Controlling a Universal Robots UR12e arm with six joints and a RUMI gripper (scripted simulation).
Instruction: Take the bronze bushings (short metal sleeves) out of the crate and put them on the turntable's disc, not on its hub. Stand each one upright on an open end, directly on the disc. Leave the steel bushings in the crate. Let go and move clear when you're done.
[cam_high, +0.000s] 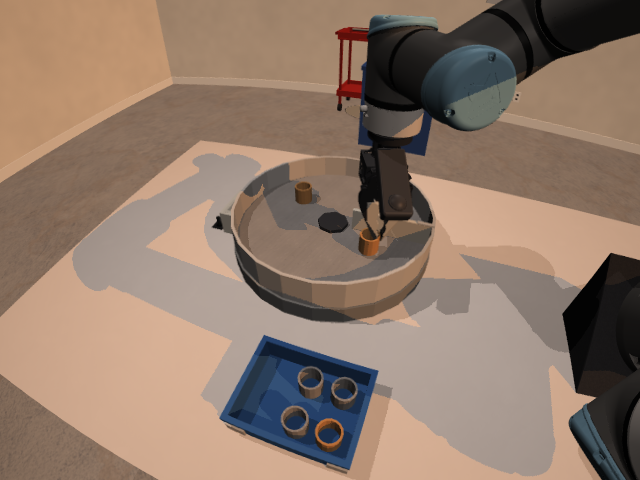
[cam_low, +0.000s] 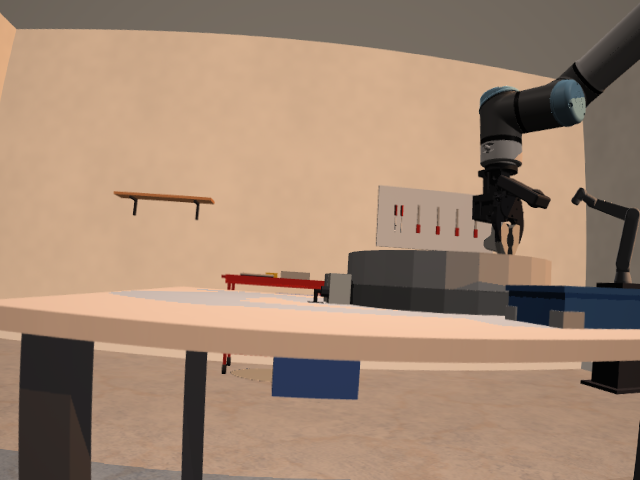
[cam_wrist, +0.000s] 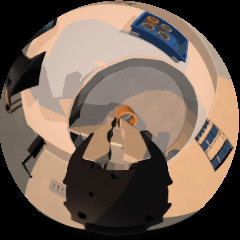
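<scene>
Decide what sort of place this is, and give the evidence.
Probably a workshop or robot work cell: a white wall board of red-handled tools, a red metal cart, and a pale table carrying a round walled turntable and a blue crate of bushings.

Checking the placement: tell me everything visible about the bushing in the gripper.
The bronze bushing is a short orange-brown sleeve, hollow, open end up. It stands upright over the turntable disc, right of the black hub and clear of it. The gripper is shut on its wall at the rim. Whether its base touches the disc cannot be told.
</scene>
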